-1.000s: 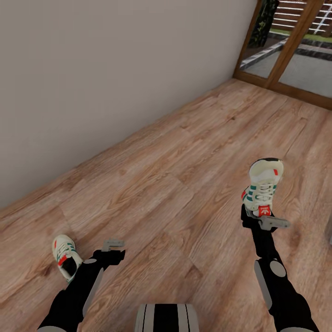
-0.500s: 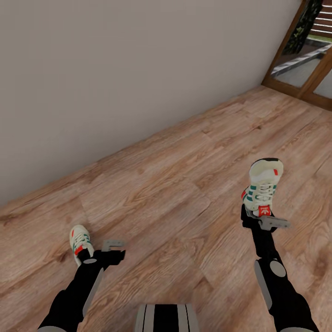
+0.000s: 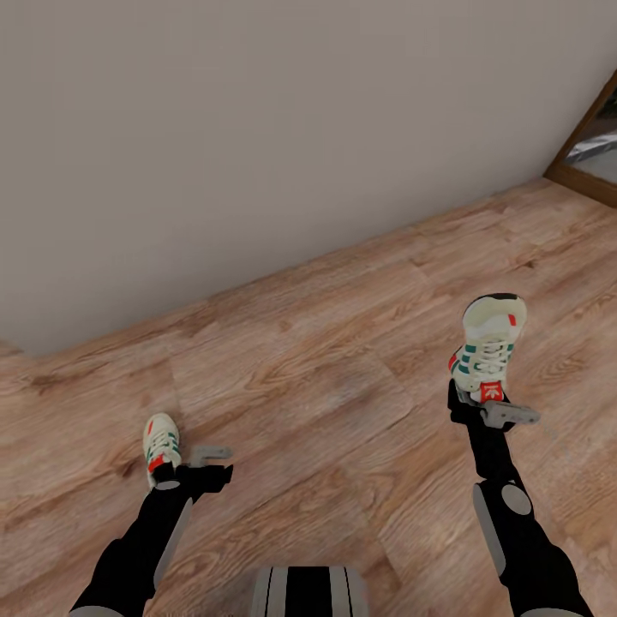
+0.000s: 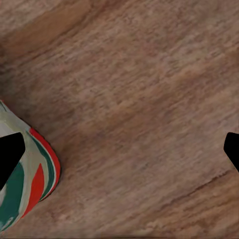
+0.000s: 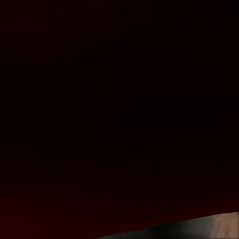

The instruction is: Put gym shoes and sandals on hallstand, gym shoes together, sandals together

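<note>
Held aloft in the right gripper [image 3: 484, 403]: one cream-white gym shoe [image 3: 488, 345] with green stripes and a red tongue tag, toe pointing away, jaws clamped at its heel end above the wood-plank corridor floor [image 3: 343, 377]. Lying on the planks, just beside the left gripper [image 3: 208, 456]: the second gym shoe [image 3: 160, 440], its red-and-green edge [image 4: 37, 174] seen close in the left wrist view. Left fingertips [image 4: 10, 154] set wide apart, gripping nothing. Behind, a plain grey wall [image 3: 257, 128]; at far right, a wooden door frame [image 3: 583, 137].
</note>
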Robot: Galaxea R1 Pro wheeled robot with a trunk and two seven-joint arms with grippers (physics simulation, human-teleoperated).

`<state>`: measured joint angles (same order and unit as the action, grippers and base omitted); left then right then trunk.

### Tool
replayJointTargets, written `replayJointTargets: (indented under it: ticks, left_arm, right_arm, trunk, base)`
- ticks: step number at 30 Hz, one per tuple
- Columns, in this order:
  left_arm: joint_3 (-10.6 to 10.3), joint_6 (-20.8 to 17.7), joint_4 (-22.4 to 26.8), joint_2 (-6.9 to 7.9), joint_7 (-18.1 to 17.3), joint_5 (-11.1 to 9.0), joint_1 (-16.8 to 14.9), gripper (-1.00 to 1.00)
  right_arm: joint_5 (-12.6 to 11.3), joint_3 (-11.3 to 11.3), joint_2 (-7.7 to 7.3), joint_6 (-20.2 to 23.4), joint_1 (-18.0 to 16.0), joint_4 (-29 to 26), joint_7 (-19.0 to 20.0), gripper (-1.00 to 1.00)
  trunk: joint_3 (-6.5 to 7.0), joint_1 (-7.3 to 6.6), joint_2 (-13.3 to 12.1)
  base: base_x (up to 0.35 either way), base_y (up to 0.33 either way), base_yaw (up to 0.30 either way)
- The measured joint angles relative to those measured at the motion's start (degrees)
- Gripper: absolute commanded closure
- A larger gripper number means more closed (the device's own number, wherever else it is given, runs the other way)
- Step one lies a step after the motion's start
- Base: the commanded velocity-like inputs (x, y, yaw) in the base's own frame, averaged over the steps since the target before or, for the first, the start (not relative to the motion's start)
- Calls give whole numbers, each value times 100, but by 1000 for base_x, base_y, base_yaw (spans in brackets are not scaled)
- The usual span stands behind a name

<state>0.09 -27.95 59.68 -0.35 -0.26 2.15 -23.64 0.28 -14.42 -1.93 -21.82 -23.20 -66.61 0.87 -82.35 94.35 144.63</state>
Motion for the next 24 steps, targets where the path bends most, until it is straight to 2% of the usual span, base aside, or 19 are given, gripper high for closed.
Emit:
replayJointTargets:
  ticks: [24]
  left_arm:
    - [0, 0, 79, 0, -10, -31, 0, -100]
  right_arm:
    - [0, 0, 0, -5, 0, 0, 9, 100]
  trunk:
    - [30, 0, 0]
  base:
    - [1, -1, 300]
